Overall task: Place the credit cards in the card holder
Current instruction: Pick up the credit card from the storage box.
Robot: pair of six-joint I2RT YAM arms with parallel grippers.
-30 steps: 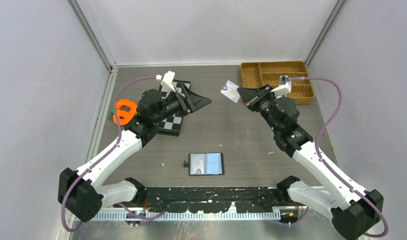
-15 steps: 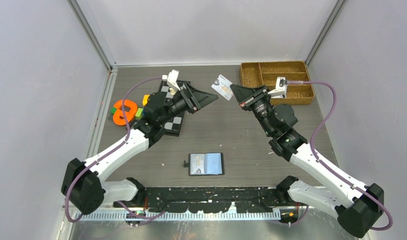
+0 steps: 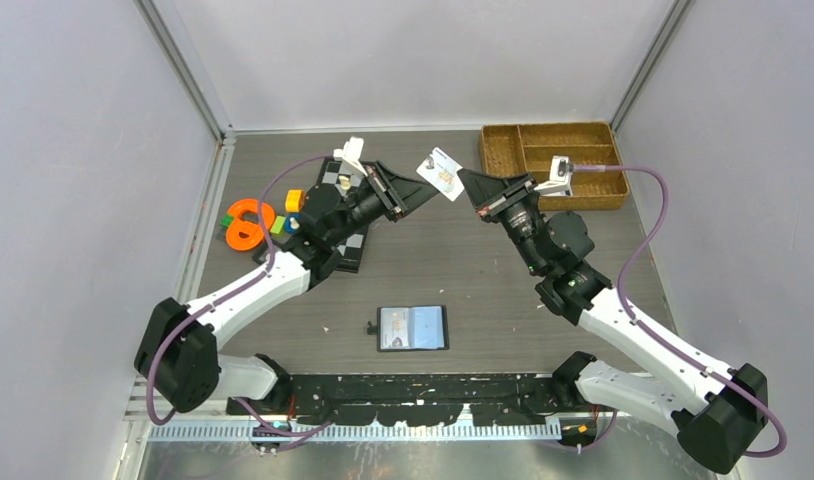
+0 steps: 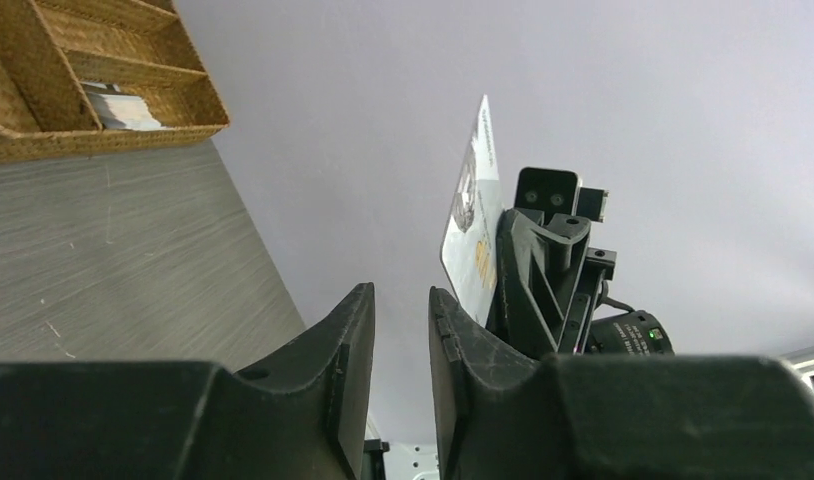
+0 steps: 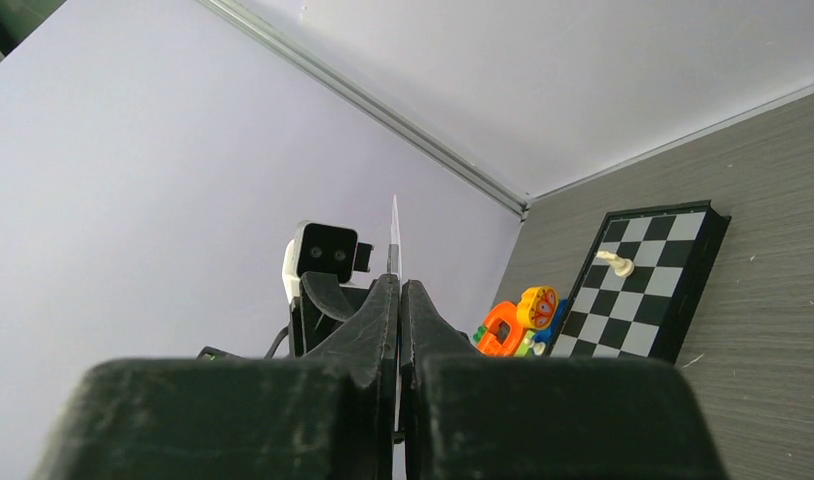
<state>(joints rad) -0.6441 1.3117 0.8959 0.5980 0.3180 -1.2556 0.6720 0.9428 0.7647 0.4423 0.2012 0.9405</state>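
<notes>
A whitish credit card is held in the air over the back of the table, with my right gripper shut on its edge. From the right wrist the card shows edge-on, pinched by the right gripper. My left gripper points at the card from the left, tips just short of it. Its jaws stand open by a narrow gap with nothing between them, and the card rises just to their right. The card holder lies open near the front middle. More whitish cards lie in the tray.
A brown woven divided tray stands at the back right. A black-and-white chessboard with a white piece lies at the back left, partly under my left arm. Orange and yellow toys sit left of it.
My right gripper carried the card leftward, towards the left gripper. My left arm swung right to meet it, and its jaws narrowed from wide open to a small gap.
</notes>
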